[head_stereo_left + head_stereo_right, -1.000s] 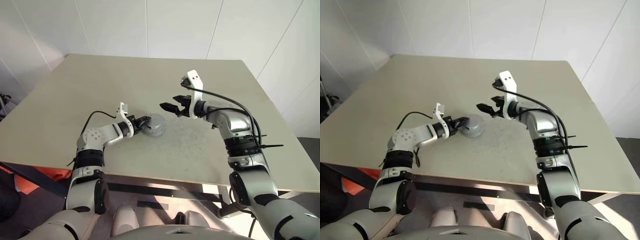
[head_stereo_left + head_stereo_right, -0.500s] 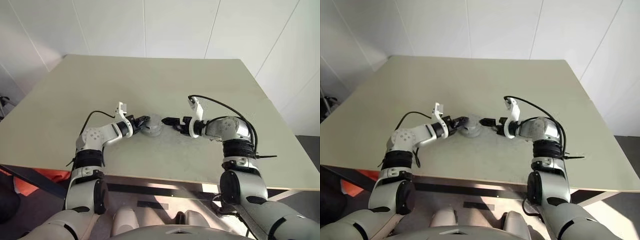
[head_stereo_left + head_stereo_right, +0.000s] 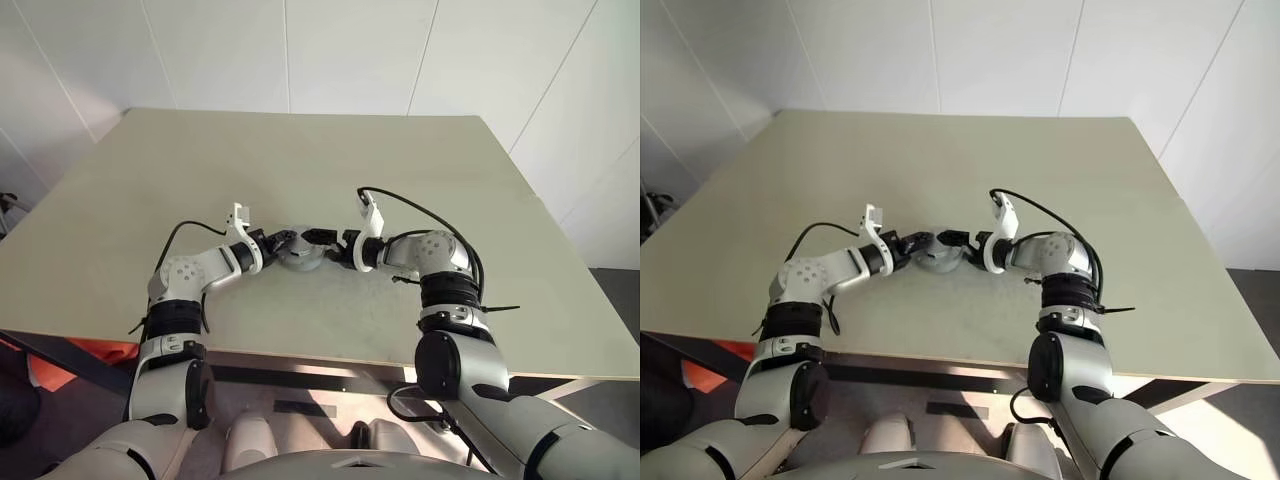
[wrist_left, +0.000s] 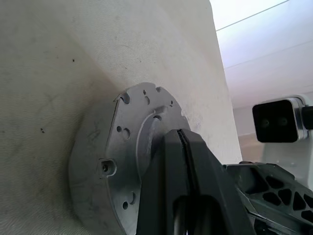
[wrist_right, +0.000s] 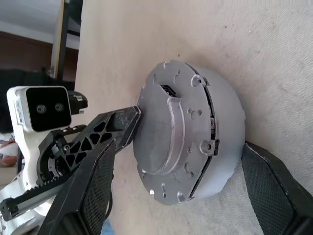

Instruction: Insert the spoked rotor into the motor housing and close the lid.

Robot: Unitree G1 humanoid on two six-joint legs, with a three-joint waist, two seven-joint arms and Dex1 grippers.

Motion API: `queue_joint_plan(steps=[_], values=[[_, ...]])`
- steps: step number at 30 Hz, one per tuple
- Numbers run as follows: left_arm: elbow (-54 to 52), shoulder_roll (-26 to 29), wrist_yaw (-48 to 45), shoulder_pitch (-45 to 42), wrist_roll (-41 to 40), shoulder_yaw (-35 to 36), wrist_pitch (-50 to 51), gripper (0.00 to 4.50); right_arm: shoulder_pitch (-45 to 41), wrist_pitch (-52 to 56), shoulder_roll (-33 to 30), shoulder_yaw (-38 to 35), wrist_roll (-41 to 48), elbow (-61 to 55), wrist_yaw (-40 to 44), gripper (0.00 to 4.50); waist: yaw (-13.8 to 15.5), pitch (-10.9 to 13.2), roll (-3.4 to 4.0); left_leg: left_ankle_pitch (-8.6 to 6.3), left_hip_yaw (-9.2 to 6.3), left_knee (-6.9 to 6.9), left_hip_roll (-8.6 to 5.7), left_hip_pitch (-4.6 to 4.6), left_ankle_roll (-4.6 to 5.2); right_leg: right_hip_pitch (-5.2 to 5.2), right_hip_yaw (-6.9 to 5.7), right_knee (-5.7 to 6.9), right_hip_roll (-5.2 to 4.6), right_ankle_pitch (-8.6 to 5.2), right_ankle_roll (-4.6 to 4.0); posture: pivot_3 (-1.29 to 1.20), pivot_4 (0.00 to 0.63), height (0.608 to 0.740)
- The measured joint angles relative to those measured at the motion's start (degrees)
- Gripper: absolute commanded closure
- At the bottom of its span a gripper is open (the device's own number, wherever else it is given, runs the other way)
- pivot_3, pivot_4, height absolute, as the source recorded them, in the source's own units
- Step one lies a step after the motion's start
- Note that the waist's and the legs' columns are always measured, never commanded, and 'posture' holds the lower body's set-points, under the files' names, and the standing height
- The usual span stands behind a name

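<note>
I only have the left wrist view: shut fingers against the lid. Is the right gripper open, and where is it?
Observer: The right gripper is open. It comes in opposite the left gripper, with one finger on each side of the motor housing. I can't tell if they touch.
Operator: Is the lid seated?
Observer: In the right wrist view the lid sits on top of the housing. A dark seam shows between them along one side, so I can't tell whether it is fully down.
</note>
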Motion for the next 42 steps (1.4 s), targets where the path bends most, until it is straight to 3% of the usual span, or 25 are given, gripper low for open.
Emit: queue_joint_plan(steps=[17, 20, 28, 30, 42], values=[[-0.9, 1.5, 0.5, 0.6, 0.3, 1.1, -1.0, 4.5, -0.8, 3.5, 0.9, 1.2, 3.2, -3.1, 1.2, 0.03, -0.1, 0.0, 0.0, 0.01, 0.0, -0.1, 0.03, 0.0, -0.01, -0.04, -0.01, -0.02, 0.03, 0.06, -0.28, 0.0, 0.0, 0.74], [-0.8, 1.6, 0.5, 0.6, 0.6, 1.2, -1.3, 4.5, -0.4, 3.3, 0.8, 2.0, 3.1, -3.4, 1.3, 0.63, -0.1, 0.0, 0.0, 0.02, 0.0, -0.1, 0.07, 0.02, -0.03, -0.04, -0.01, 0.0, 0.03, 0.06, -0.28, 0.0, 0.0, 0.74], [-0.8, 2.1, 0.6, 0.6, 0.9, 1.8, -1.7, 4.5, -0.1, 2.6, 0.7, 2.3, 1.8, -3.2, 0.5, 3.15, -0.1, 0.0, 0.0, 0.04, 0.0, -0.1, 0.07, 0.02, -0.06, -0.06, 0.0, 0.01, 0.03, 0.06, -0.27, 0.0, 0.0, 0.74], [-0.7, 2.1, 0.7, 0.6, 1.0, 1.9, -1.8, 4.5, -0.1, 2.4, 0.7, 2.3, 1.8, -3.2, 0.4, 3.32, -0.1, 0.0, 0.0, 0.04, 0.0, -0.1, 0.07, 0.0, -0.06, -0.08, -0.01, 0.01, 0.03, 0.06, -0.28, 0.0, 0.0, 0.74], [-0.7, 2.1, 0.1, 0.9, 1.4, 2.2, -3.7, 4.5, -1.6, 0.1, 1.1, -0.4, 2.3, 0.5, -1.2, 3.33, -0.2, 0.0, 0.01, 0.04, 0.0, -0.11, 0.07, 0.0, -0.06, -0.1, 0.01, 0.02, 0.03, 0.06, -0.29, 0.0, 0.0, 0.74]])
